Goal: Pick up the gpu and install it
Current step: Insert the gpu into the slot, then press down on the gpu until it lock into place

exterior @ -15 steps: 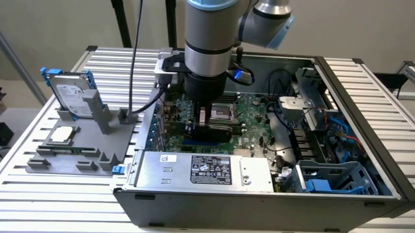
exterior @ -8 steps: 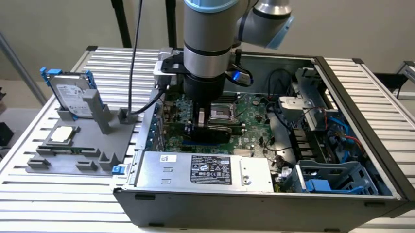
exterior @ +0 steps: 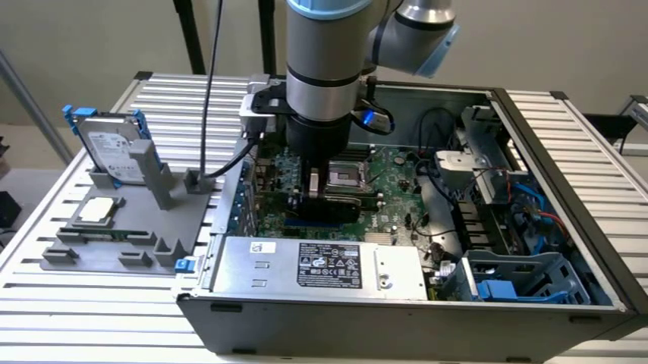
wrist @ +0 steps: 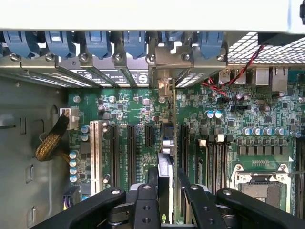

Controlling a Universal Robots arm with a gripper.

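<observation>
While the arm reaches into the open case (exterior: 567,189), its fingers (wrist: 145,202) pinch the gpu (wrist: 165,176) edge-on, upright over the motherboard (wrist: 228,119) slots, bracket toward the rear wall.

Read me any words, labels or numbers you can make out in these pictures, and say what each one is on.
No text can be read.
Power supply label: print and certification marks, too small.
Hard drive label: print too small.
White sticker on the power supply: blurred.
Motherboard markings: too small.
</observation>
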